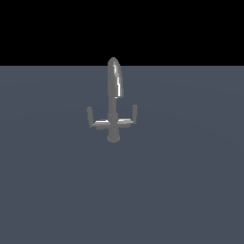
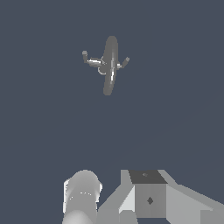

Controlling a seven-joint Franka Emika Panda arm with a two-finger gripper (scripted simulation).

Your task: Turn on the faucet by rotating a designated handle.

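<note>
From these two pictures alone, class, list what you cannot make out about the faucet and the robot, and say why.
- Gripper: absent from the exterior view; the wrist view shows only grey arm parts at its edge, no fingertips, so open or shut is unknown.
- Faucet: too small and coarse in both views to tell which handle is designated.
- Spout mouth: not discernible in either view.

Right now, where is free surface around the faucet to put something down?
The grey surface is bare all around the faucet: wide patches on both sides in the exterior view, and a large one in front of its base. Only between its two side handles is it tight.
</note>
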